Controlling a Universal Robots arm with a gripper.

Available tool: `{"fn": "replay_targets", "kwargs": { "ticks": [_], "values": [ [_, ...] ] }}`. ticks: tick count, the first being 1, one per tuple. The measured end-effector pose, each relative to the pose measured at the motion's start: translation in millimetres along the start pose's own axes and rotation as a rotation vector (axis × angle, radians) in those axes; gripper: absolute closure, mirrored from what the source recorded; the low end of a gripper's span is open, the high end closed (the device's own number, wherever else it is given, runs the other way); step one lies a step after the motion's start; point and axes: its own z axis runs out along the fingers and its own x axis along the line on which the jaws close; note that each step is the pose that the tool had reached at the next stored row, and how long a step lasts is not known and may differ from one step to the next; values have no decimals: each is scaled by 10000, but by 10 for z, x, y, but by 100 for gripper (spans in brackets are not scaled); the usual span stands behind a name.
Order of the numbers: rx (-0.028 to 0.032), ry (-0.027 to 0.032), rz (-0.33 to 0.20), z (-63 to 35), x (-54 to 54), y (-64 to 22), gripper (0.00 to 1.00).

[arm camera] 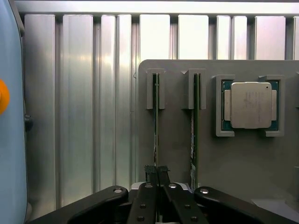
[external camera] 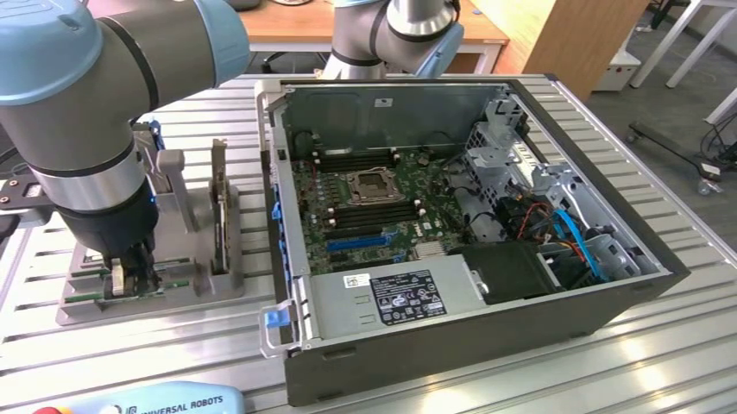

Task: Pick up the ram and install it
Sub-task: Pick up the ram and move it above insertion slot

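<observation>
The ram (arm camera: 155, 126) is a thin green stick standing on edge in a slot of the grey holder (arm camera: 177, 140). My gripper (arm camera: 156, 173) is shut on its middle, with the black fingertips pressed against both faces. A second green stick (arm camera: 195, 135) stands in the neighbouring slot, untouched. In the exterior view my gripper (external camera: 129, 280) reaches straight down onto the holder (external camera: 173, 302) at that view's left, and a strip of the ram (external camera: 83, 297) shows beside the fingers.
The open computer case (external camera: 645, 285) stands to the exterior view's right of the holder, with the motherboard (external camera: 381, 194) and its dark memory slots (external camera: 345, 159) exposed. A processor chip (arm camera: 251, 105) lies on the holder. A dark upright card (external camera: 219, 207) stands in the holder. A teach pendant (external camera: 150, 401) lies at the front edge.
</observation>
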Motion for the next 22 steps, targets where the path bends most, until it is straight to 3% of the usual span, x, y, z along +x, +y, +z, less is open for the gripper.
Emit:
{"fn": "replay_targets", "kwargs": {
  "ticks": [8, 22],
  "values": [
    [1, -1, 0, -43, 1, 2, 89],
    [0, 0, 0, -363, 7, 15, 89]
  ]
}}
